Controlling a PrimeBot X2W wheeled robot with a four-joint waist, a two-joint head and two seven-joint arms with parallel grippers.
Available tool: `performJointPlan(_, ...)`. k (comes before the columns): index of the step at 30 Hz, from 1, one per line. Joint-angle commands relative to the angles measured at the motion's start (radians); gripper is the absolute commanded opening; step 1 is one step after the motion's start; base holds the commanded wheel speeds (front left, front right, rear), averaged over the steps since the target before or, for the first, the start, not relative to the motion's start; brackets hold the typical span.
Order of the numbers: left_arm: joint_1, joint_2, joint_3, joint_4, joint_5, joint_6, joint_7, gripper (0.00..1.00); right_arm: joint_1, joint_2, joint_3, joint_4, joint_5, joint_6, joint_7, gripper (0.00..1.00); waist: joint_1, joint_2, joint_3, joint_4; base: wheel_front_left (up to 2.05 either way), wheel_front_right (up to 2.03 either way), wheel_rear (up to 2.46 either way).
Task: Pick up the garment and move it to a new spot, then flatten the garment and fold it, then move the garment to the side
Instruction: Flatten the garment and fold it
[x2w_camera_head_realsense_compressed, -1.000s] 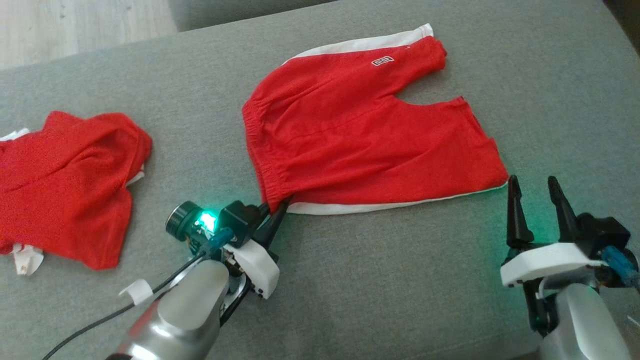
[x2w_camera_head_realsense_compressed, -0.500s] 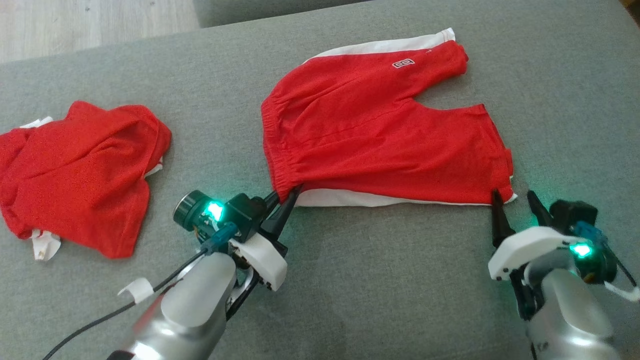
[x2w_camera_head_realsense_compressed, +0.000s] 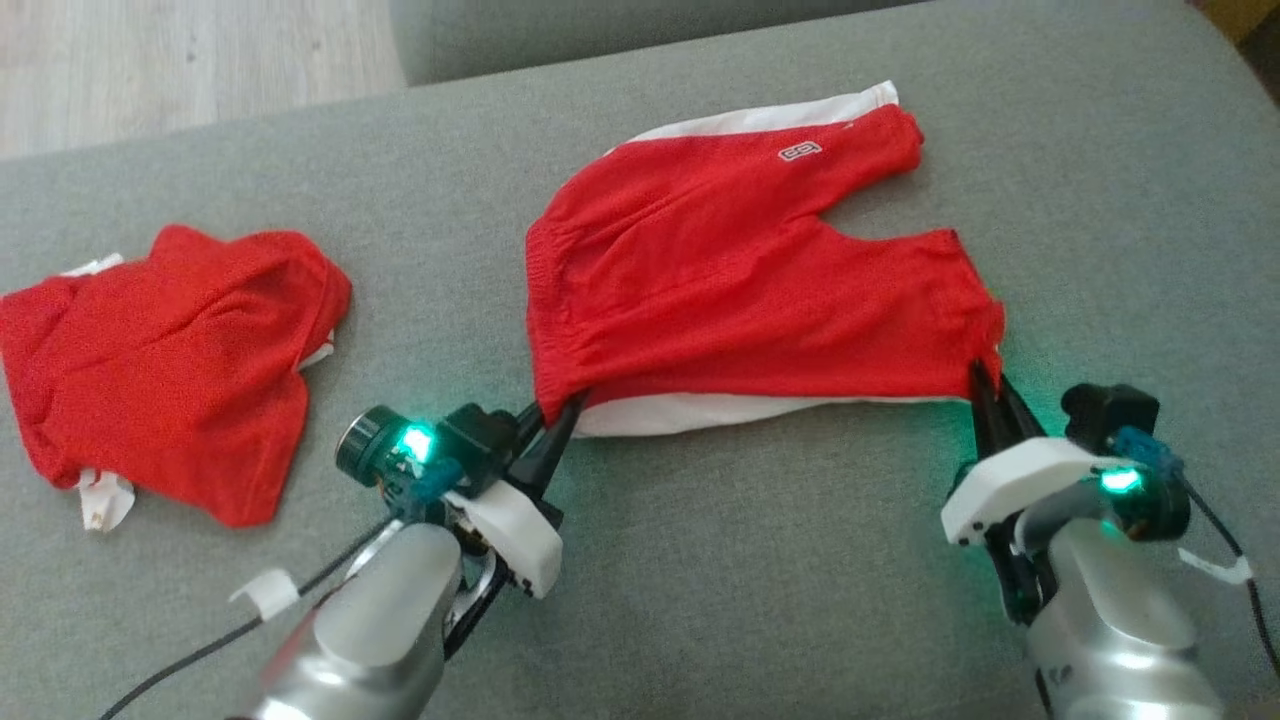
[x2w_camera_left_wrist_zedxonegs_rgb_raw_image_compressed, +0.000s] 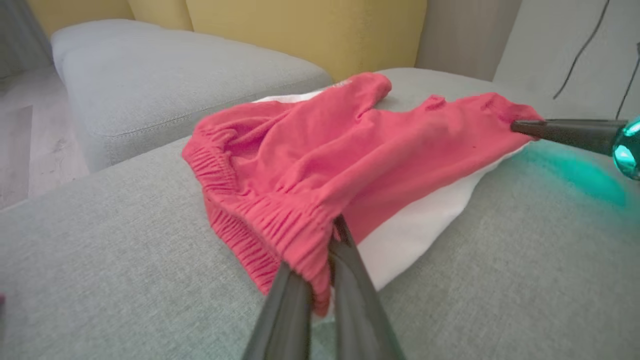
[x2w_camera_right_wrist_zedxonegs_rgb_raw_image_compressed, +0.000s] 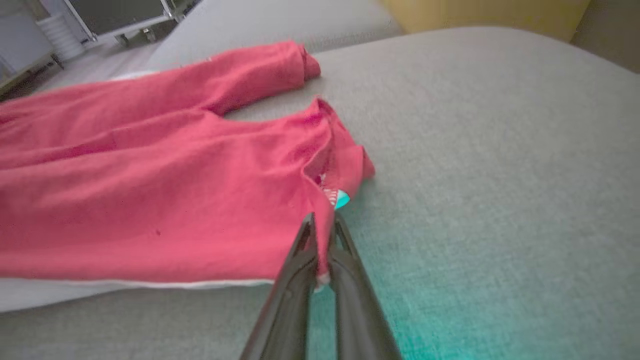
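Pinching both near corners of the red shorts (x2w_camera_head_realsense_compressed: 740, 280), ready for the fold.
Finding: left gripper (x2w_camera_head_realsense_compressed: 557, 410) nips the waistband corner; right gripper (x2w_camera_head_realsense_compressed: 986, 380) nips the leg hem; shorts lie spread on the grey sofa cushion (x2w_camera_head_realsense_compressed: 760, 570). Recommended: lift both together, near edge taut. Against a second ago, the right gripper is no longer spread clear of the hem.

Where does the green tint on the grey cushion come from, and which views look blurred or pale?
Head view: sharp; green wrist lamps tint the cushion beside the right gripper. Left wrist view: shorts look washed pink, the left gripper is out of focus. Right wrist view: soft overall, teal glow at lower right.
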Motion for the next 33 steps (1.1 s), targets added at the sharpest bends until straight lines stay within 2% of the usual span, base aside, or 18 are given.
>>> performJointPlan(1,-0.026,0.018,0.052,-0.038,-0.044,0.002,-0.010,0.00,-0.045,0.000,0.040,-0.057,0.022,0.004,-0.026,0.00,0.0000,0.0000,-0.020,-0.003,0.00,0.00,0.00)
performJointPlan(6,-0.095,0.062,0.048,-0.079,-0.068,0.002,0.008,0.00,-0.085,0.000,0.068,-0.182,0.097,0.004,-0.043,0.00,0.0000,0.0000,-0.078,-0.006,0.00,0.00,0.00)
performJointPlan(12,-0.251,0.145,0.020,-0.149,-0.124,0.002,0.103,0.00,-0.198,0.000,0.068,-0.342,0.129,0.004,-0.011,0.00,0.0000,0.0000,-0.157,-0.010,0.00,0.00,0.00)
performJointPlan(17,-0.387,0.215,0.007,-0.196,-0.150,0.002,0.164,0.00,-0.293,0.000,0.074,-0.436,0.103,0.004,0.047,0.00,0.0000,0.0000,-0.196,-0.013,0.00,0.00,0.00)
performJointPlan(21,-0.439,0.239,0.011,-0.218,-0.166,0.002,0.183,0.00,-0.328,0.000,0.068,-0.480,0.083,0.004,0.071,0.00,0.0000,0.0000,-0.211,-0.012,0.00,0.00,0.00)
performJointPlan(25,-0.450,0.263,0.022,-0.259,-0.188,0.003,0.193,0.00,-0.322,0.000,0.061,-0.544,0.065,0.004,0.106,0.00,0.0000,0.0000,-0.230,-0.008,0.00,0.00,0.00)
performJointPlan(33,-0.355,0.307,0.030,-0.419,-0.250,0.027,0.266,0.00,-0.215,-0.018,0.034,-0.695,0.027,0.004,0.234,0.00,0.0000,0.0000,-0.218,0.010,0.00,0.00,0.00)
